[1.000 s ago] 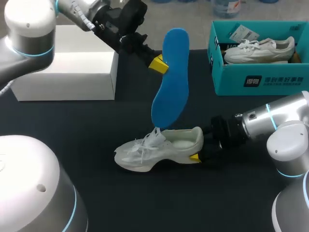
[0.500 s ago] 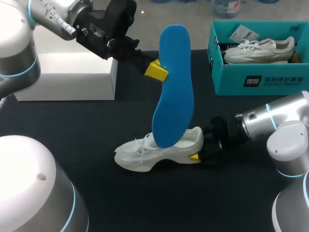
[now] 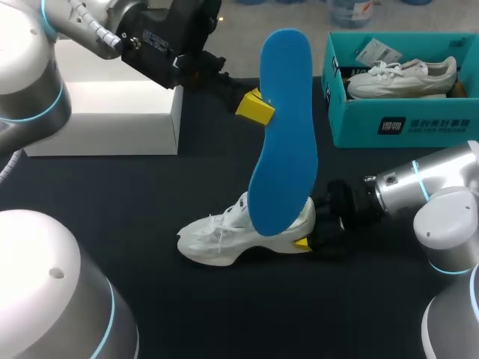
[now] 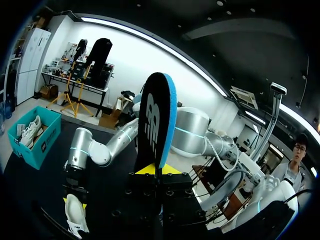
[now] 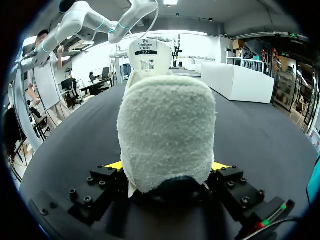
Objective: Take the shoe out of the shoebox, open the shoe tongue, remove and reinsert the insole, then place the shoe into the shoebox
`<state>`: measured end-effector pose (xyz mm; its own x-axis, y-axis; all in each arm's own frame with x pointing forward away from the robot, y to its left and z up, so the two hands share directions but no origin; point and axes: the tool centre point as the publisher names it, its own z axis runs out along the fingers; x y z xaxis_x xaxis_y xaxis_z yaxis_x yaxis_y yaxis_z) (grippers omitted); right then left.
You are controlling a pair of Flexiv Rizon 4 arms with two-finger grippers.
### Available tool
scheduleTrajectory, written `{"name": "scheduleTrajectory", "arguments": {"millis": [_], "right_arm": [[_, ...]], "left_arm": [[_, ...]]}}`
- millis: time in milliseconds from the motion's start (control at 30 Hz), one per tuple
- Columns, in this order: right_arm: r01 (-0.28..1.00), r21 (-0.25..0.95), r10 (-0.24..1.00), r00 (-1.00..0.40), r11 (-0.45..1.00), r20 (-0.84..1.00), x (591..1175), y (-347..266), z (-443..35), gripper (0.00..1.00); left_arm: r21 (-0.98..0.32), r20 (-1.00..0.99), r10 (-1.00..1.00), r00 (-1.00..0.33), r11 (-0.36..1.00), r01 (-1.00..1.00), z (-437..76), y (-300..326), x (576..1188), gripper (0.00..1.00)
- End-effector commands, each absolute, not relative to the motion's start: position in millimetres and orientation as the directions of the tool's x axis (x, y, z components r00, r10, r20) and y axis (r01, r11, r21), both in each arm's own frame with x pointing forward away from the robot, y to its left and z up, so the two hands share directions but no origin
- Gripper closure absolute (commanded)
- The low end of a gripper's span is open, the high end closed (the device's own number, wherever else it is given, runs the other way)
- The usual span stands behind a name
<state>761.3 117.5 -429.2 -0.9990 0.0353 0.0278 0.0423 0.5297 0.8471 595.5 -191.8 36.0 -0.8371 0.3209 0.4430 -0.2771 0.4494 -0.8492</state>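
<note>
Aloft: insole out, sneaker pinned by the heel

My left gripper (image 3: 254, 106) was clamped on one edge of the blue insole (image 3: 284, 134). It held the insole upright above the white sneaker (image 3: 217, 238), lower end near the collar, presumably ready to steer it inside. My right gripper (image 3: 305, 241) squeezed the sneaker's heel on the black table (image 3: 150, 194) so it would not slide. The teal shoebox (image 3: 404, 123), well apart, held another sneaker (image 3: 404, 77).

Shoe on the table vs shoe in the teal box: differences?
The table shoe stands on the black table, heel clamped in the right pincer; the boxed shoe lies in the teal shoebox, untouched. The table shoe has a chunkier, raised sole; the boxed shoe looks lower and flatter. Both are whitish lace-ups.
</note>
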Motion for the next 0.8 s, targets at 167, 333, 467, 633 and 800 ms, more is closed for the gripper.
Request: {"name": "scheduleTrajectory", "arguments": {"millis": [167, 333, 467, 633, 800], "right_arm": [[0.043, 0.845, 0.036, -0.999, 0.533, 0.028, 762, 119, -434, 1.00], [0.043, 0.845, 0.036, -0.999, 0.533, 0.028, 762, 119, -434, 1.00], [0.043, 0.845, 0.036, -0.999, 0.533, 0.028, 762, 119, -434, 0.87], [0.059, 0.837, 0.042, -0.998, 0.544, 0.043, 763, 117, -430, 0.00], [0.136, 0.765, 0.085, -0.991, 0.629, 0.106, 761, 115, -421, 0.00]], "left_arm": [[-0.851, 0.444, 0.327, -0.834, 0.447, -0.278, 32, -194, 597, 1.00], [-0.851, 0.444, 0.327, -0.834, 0.447, -0.278, 32, -194, 597, 1.00], [-0.851, 0.444, 0.327, -0.834, 0.447, -0.278, 32, -194, 597, 1.00], [-0.851, 0.444, 0.327, -0.834, 0.447, -0.278, 32, -194, 597, 1.00], [-0.851, 0.444, 0.327, -0.834, 0.447, -0.278, 32, -194, 597, 1.00]]}}
